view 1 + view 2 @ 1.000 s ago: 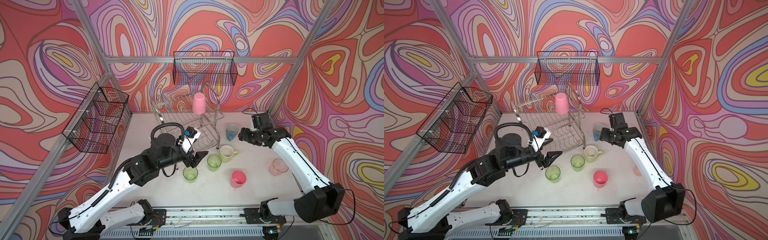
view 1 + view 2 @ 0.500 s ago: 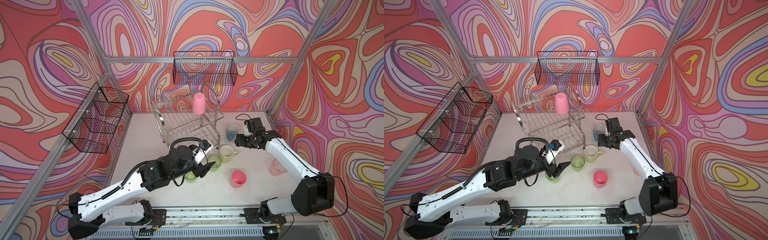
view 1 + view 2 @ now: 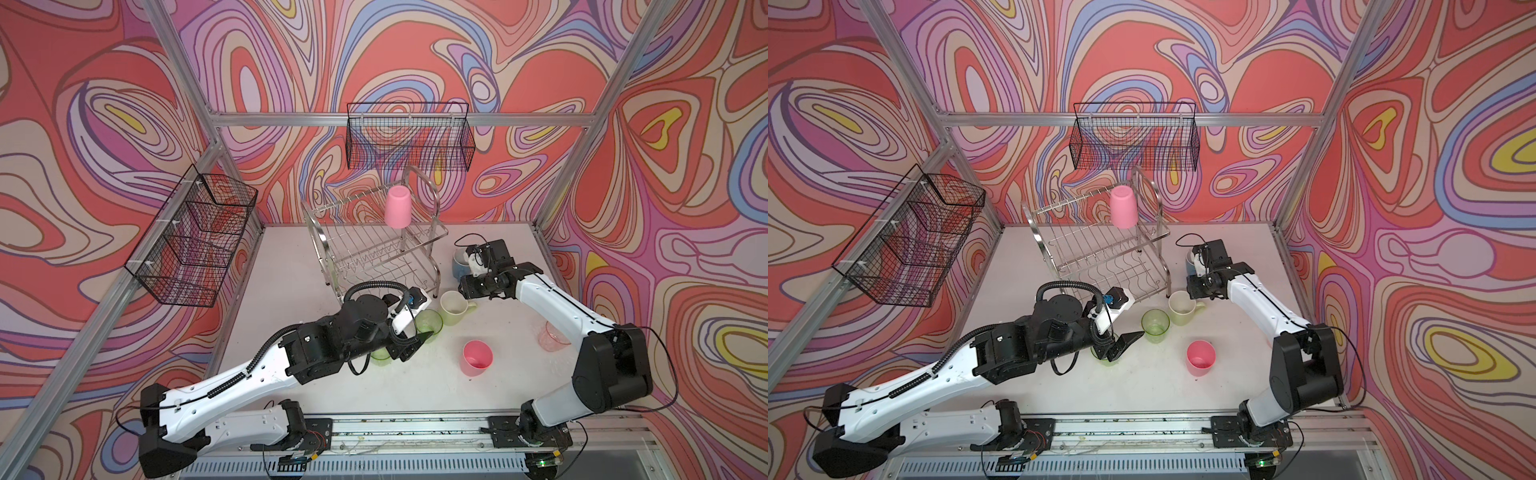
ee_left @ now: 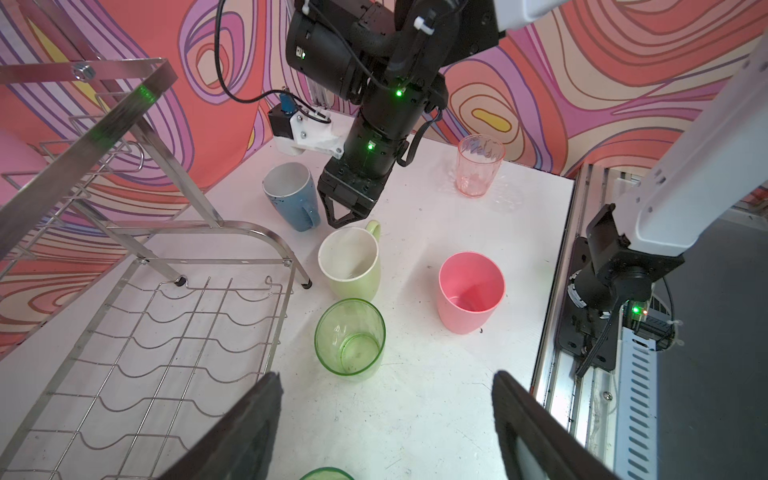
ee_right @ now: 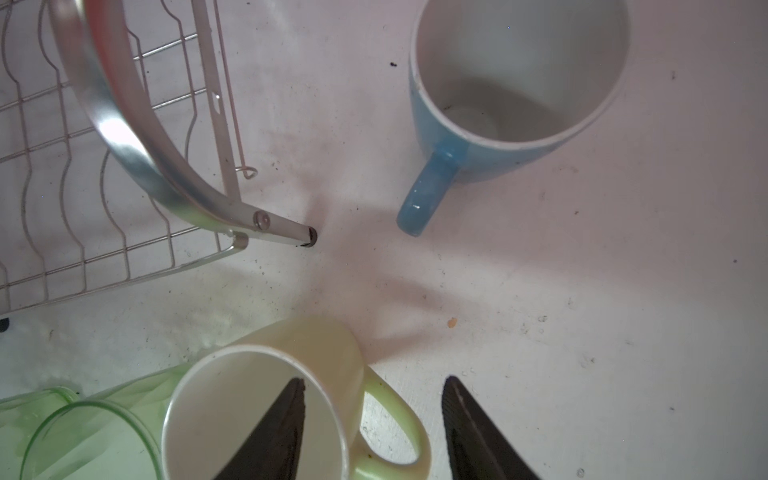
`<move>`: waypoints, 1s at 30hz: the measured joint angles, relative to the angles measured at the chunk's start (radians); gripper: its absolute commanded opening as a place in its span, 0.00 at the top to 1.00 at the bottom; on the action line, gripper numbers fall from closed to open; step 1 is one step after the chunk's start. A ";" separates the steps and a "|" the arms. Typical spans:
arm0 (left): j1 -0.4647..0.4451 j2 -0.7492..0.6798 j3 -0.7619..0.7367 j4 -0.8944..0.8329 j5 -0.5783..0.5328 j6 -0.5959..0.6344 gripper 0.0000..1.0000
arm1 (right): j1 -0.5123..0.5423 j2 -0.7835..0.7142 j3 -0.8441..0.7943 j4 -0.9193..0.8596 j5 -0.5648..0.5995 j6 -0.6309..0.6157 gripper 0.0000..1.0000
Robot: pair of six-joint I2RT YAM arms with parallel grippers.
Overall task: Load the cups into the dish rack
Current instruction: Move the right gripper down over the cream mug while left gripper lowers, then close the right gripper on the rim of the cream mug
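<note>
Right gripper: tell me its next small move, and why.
Probably lower the right gripper, still open, to the pale-green mug. In the right wrist view both fingertips are still above the mug, jaws apart, with nothing between them yet.

The left arm [image 3: 245, 376] lies low and long, running from its base toward the middle, with the forearm almost level. The left gripper [image 3: 1124, 344] points forward and a little down, and its jaws stand wide apart. The right arm [image 3: 552, 299] bends inward with the wrist turned down. The right gripper [image 5: 374, 379] points downward, and a clear gap shows between its jaws.
</note>
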 measured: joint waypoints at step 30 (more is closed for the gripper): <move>0.000 0.001 -0.003 0.008 0.012 0.017 0.18 | 0.051 0.084 0.073 -0.029 -0.016 -0.148 0.58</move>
